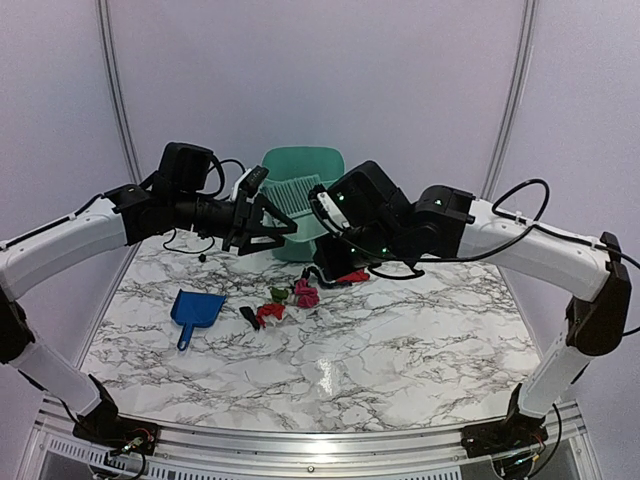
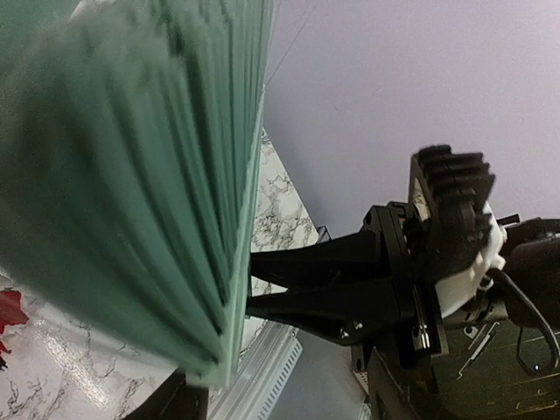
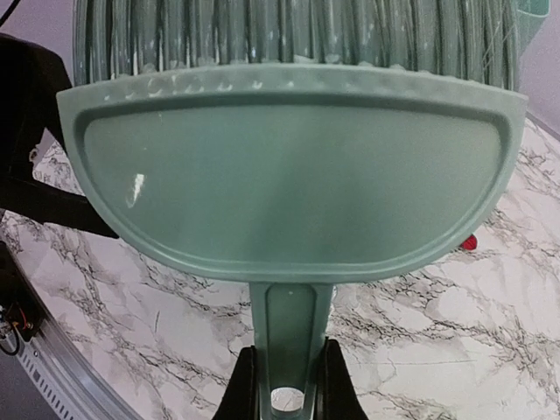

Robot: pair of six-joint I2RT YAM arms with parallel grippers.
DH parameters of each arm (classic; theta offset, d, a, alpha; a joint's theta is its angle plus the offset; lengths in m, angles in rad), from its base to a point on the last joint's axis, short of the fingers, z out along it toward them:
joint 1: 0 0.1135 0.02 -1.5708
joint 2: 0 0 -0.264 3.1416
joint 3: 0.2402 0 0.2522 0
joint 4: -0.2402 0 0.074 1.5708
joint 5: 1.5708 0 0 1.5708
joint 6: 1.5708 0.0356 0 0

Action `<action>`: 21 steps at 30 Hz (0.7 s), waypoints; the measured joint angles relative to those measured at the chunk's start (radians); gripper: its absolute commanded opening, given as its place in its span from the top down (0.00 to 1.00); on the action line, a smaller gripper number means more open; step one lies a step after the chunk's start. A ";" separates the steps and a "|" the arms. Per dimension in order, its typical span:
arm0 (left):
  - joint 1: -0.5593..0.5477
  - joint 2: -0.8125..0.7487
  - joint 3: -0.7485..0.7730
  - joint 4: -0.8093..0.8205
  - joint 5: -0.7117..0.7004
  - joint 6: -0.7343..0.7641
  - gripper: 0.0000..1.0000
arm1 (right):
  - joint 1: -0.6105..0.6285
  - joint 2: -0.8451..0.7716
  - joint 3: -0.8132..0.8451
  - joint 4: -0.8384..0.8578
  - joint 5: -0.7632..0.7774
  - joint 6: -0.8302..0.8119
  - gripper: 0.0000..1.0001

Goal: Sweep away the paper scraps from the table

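Note:
The paper scraps lie mid-table: green (image 1: 279, 294), magenta (image 1: 306, 295), red (image 1: 270, 312) and black (image 1: 248, 317), with another red one (image 1: 352, 277) under the right wrist. A red scrap (image 3: 470, 242) shows past the brush. My right gripper (image 3: 289, 372) (image 1: 326, 212) is shut on the handle of the green hand brush (image 3: 289, 175) (image 1: 297, 192), held in the air above the table (image 1: 400, 340). My left gripper (image 1: 290, 227) (image 2: 252, 293) reaches the brush (image 2: 131, 175) from the left. Its fingers stand well apart and their tips are hidden behind the brush.
The blue dustpan (image 1: 197, 310) lies on the table left of the scraps. A large teal bin (image 1: 300, 162) stands at the back behind the brush. A metal rail (image 1: 300, 440) runs along the near edge. Grey walls close in the back.

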 measured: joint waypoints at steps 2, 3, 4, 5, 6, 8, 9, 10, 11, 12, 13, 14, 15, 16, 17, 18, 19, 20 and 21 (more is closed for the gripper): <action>-0.003 0.010 0.000 0.014 -0.009 -0.014 0.45 | 0.007 0.005 0.002 0.003 -0.004 -0.010 1.00; -0.004 0.013 0.000 0.021 -0.014 -0.023 0.47 | 0.010 0.005 0.002 0.003 -0.006 -0.014 1.00; -0.005 0.016 0.000 0.029 -0.023 -0.026 0.50 | 0.010 0.005 0.002 0.007 -0.010 -0.018 1.00; -0.005 0.018 0.000 0.036 -0.027 -0.035 0.53 | 0.010 0.004 0.002 0.010 -0.013 -0.021 1.00; -0.005 0.018 0.000 0.043 -0.033 -0.039 0.56 | 0.010 0.004 0.002 0.013 -0.016 -0.024 1.00; -0.005 0.021 0.001 0.055 -0.044 -0.047 0.67 | 0.010 0.002 0.002 0.018 -0.023 -0.036 1.00; -0.005 0.022 0.001 0.059 -0.049 -0.054 0.71 | 0.010 0.000 0.002 0.021 -0.027 -0.041 1.00; -0.004 0.023 0.001 0.063 -0.053 -0.060 0.75 | 0.010 -0.002 0.002 0.026 -0.032 -0.045 1.00; -0.004 0.024 0.002 0.068 -0.059 -0.059 0.78 | 0.010 -0.004 0.001 0.031 -0.036 -0.048 1.00; -0.004 0.024 0.002 0.071 -0.064 -0.059 0.84 | 0.010 -0.008 -0.002 0.038 -0.041 -0.052 1.00; -0.005 0.024 0.003 0.074 -0.068 -0.062 0.87 | 0.010 -0.014 -0.007 0.044 -0.045 -0.058 1.00; -0.005 0.025 0.005 0.079 -0.072 -0.064 0.90 | 0.010 -0.018 -0.011 0.047 -0.048 -0.060 1.00; -0.005 0.025 0.006 0.082 -0.077 -0.064 0.94 | 0.010 -0.024 -0.016 0.053 -0.049 -0.063 1.00; -0.005 0.025 0.006 0.084 -0.080 -0.065 0.98 | 0.010 -0.030 -0.019 0.056 -0.053 -0.064 1.00; -0.004 0.025 0.006 0.084 -0.087 -0.057 1.00 | 0.010 -0.036 -0.022 0.058 -0.056 -0.066 1.00; -0.004 0.025 0.006 0.084 -0.091 -0.058 1.00 | 0.010 -0.042 -0.026 0.060 -0.056 -0.068 1.00; -0.005 0.025 0.006 0.087 -0.092 -0.060 1.00 | 0.010 -0.048 -0.029 0.061 -0.057 -0.071 1.00; -0.005 0.025 0.006 0.088 -0.095 -0.065 1.00 | 0.010 -0.051 -0.032 0.061 -0.058 -0.074 1.00; -0.005 0.025 0.006 0.089 -0.100 -0.068 1.00 | 0.010 -0.053 -0.033 0.060 -0.057 -0.076 0.97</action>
